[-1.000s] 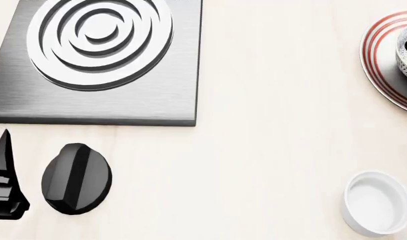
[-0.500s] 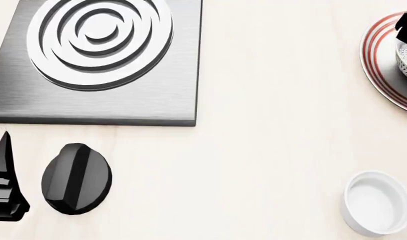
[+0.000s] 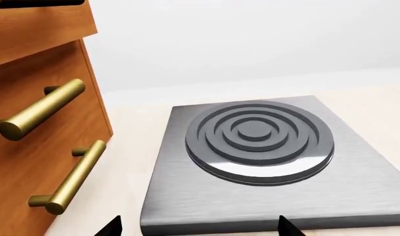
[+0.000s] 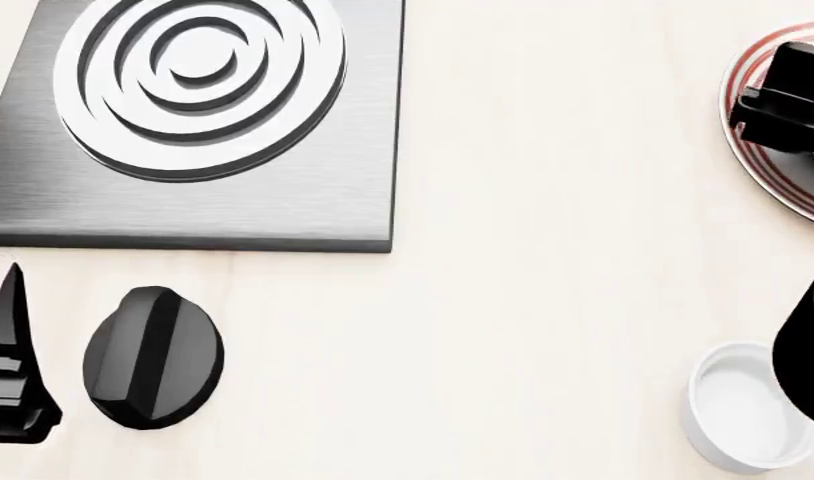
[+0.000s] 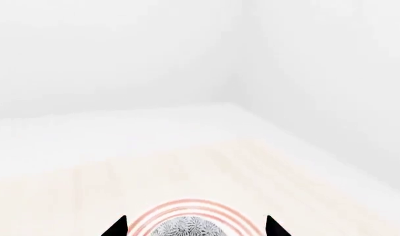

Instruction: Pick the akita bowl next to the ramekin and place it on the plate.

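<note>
The akita bowl (image 5: 185,228), grey-and-white speckled, sits on the red-ringed plate (image 5: 186,205) in the right wrist view. My right gripper (image 5: 194,227) is open above it, its dark fingertips (image 5: 119,227) standing wide on either side of the bowl without touching. In the head view the right gripper's black body (image 4: 781,95) covers the bowl; the plate's rim (image 4: 743,120) shows at the right edge. The white ramekin (image 4: 734,415) stands near the front right, partly behind my right arm (image 4: 807,335). My left gripper (image 3: 200,228) is open and holds nothing.
A steel hob plate with a ringed burner (image 4: 200,70) fills the back left, and a black knob (image 4: 154,357) lies in front of it. In the left wrist view, wooden drawers with brass handles (image 3: 42,110) stand beside the hob. Bare pale counter (image 4: 554,250) lies between hob and plate.
My right arm has come further into the head view over the plate and ramekin, and its gripper now hides the bowl that showed on the plate. The left arm has not moved.
</note>
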Controlling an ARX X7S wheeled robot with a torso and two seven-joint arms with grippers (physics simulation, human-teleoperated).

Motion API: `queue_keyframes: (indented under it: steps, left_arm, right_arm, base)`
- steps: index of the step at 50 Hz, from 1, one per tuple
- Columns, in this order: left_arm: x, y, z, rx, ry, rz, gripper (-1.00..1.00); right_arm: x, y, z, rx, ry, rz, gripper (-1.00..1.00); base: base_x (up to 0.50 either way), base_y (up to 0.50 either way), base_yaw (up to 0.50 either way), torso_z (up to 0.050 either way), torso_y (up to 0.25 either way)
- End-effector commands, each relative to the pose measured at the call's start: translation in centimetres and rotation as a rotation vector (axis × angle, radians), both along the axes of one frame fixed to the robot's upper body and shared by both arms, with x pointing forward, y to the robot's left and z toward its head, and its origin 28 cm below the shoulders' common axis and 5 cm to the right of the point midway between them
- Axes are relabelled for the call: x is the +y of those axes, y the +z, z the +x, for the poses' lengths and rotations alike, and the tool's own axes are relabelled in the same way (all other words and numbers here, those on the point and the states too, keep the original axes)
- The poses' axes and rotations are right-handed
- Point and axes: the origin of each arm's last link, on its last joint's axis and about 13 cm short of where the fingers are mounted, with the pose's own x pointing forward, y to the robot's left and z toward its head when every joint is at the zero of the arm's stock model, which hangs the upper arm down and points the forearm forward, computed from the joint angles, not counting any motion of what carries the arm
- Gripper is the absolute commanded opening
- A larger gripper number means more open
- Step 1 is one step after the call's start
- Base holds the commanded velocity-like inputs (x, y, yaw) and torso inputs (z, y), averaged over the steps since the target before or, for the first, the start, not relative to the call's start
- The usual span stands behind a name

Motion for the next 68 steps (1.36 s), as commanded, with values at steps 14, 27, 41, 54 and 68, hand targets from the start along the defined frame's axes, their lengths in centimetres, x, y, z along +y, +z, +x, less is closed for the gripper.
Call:
queue_keyframes:
  steps: [14, 27, 41, 54, 68]
  left_arm:
    - [0.1, 0.1, 0.2, -0.014, 0.001, -0.013, 1.0]
    - [-0.1, 0.1, 0.2, -0.017, -0.005, -0.013, 1.0]
    - [-0.1, 0.1, 0.2, -0.016, -0.003, -0.017, 1.0]
    - [0.1, 0.2, 0.2, -0.027, 0.01, -0.027, 1.0]
    - [0.0, 0.1, 0.3, -0.026, 0.013, -0.031, 1.0]
  right_arm:
    - [2.8, -1.7, -3.2, -0.065, 0.073, -0.172, 1.0]
    - [4.4, -2.9, -5.4, -0.122, 0.121, -0.253, 1.0]
    - [6.0, -4.0, -6.7, -0.127, 0.19, -0.292, 1.0]
    - [7.6, -4.4, -7.7, -0.139, 0.28, -0.325, 1.0]
    - [8.5, -4.9, -8.4, -0.149, 0.326, -0.332, 1.0]
  base:
    - [0.0, 0.0, 0.0, 0.0, 0.0]
    - [0.0, 0.0, 0.0, 0.0, 0.0]
    - [0.0, 0.0, 0.0, 0.0, 0.0]
    - [0.0, 0.0, 0.0, 0.0, 0.0]
    - [0.0, 0.0, 0.0, 0.0, 0.0]
